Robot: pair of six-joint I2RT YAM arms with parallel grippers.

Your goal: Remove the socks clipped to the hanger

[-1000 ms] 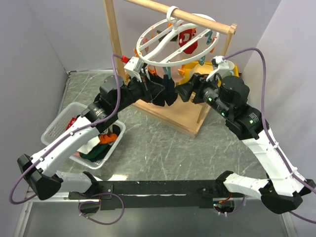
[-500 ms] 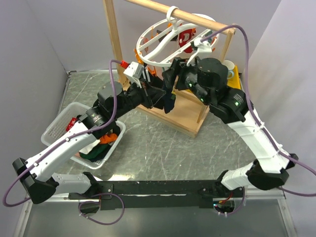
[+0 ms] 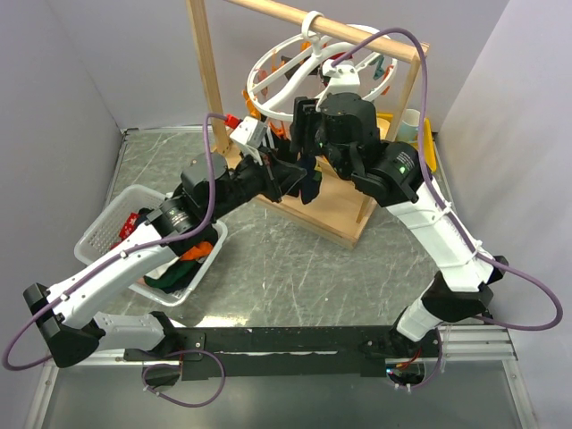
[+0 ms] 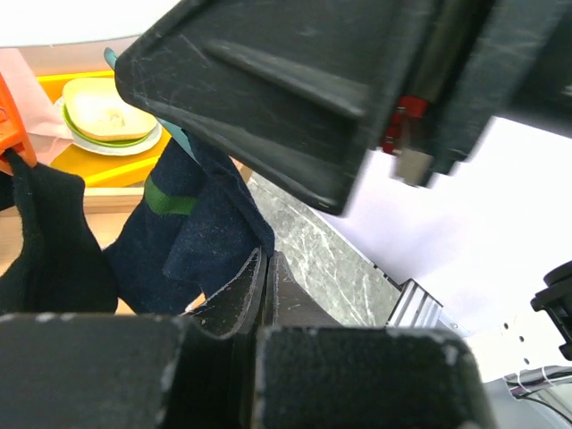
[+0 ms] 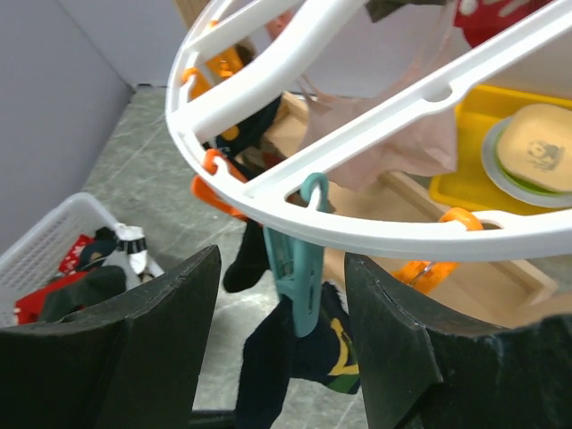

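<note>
Right gripper (image 5: pixel 281 268) gapes wide, one finger on each side of the teal clip (image 5: pixel 302 295), touching neither face. Left gripper (image 4: pixel 265 268) is pressed closed at the navy sock's (image 4: pixel 206 223) side; whether it pinches fabric I cannot tell. The wooden rack (image 3: pixel 204 63) stands by the counter's far edge, with the hanger (image 3: pixel 268 67) hooked on its bar. A white basket (image 3: pixel 98 228) with socks in it sits near the left edge. The navy sock hangs from the teal clip.

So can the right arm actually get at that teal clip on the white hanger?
Probably yes: the right gripper is open, the teal clip appears to hang right between its fingers, and nothing seems to block the way.
</note>
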